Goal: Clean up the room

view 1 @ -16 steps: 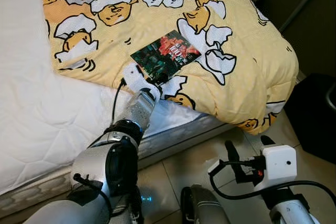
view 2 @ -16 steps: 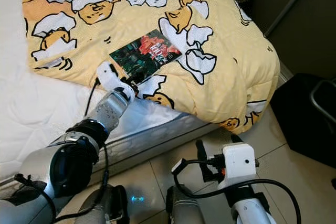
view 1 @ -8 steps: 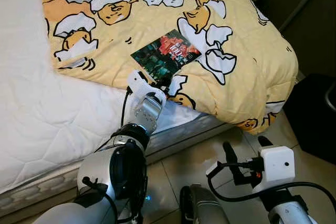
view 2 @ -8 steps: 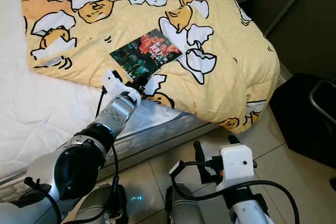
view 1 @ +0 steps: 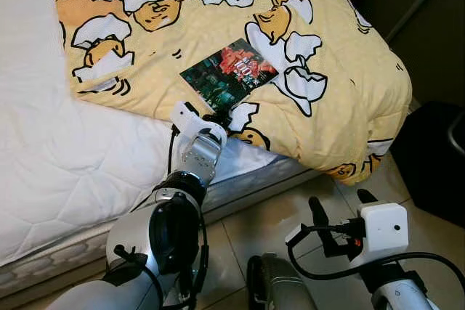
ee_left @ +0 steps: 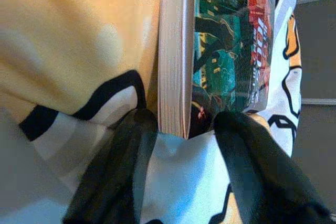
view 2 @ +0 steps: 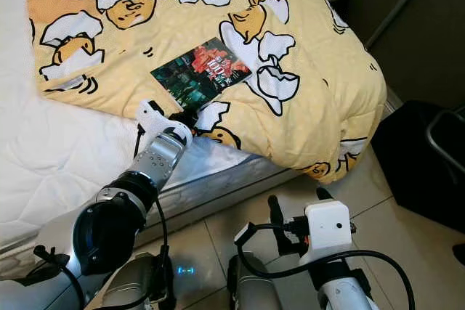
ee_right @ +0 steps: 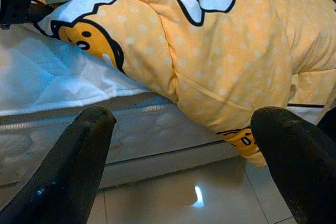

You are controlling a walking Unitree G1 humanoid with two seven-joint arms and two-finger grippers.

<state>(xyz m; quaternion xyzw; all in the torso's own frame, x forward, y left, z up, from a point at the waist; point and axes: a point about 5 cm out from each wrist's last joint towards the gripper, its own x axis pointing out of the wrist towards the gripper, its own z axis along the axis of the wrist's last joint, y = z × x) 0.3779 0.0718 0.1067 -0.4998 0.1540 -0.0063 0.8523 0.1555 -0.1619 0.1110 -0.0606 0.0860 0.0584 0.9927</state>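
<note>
A bed with a bare white mattress (view 1: pixel 43 157) took up most of the scene, and a yellow duvet (view 1: pixel 341 85) printed with egg figures was heaped over its far corner and hung down toward the tiled floor (view 1: pixel 269 223). On the duvet, near its front edge, lay a book (view 1: pixel 229 76) with a dark green and red cover, flat, its long axis running diagonally away from the robot and toward its right. The left gripper (view 1: pixel 218 115) was stretched out over the mattress to the book's near corner; in the left wrist view the two black fingers (ee_left: pixel 121 156) stood parted on either side of that corner, one under the page block, one over the cover, not yet clamped on it. The book thus lay straight ahead of that gripper, between its fingers, and the left arm was by far the nearer one. The right gripper (view 1: pixel 341 205) was held high over the floor beside the bed, fingers spread wide and holding nothing.
</note>
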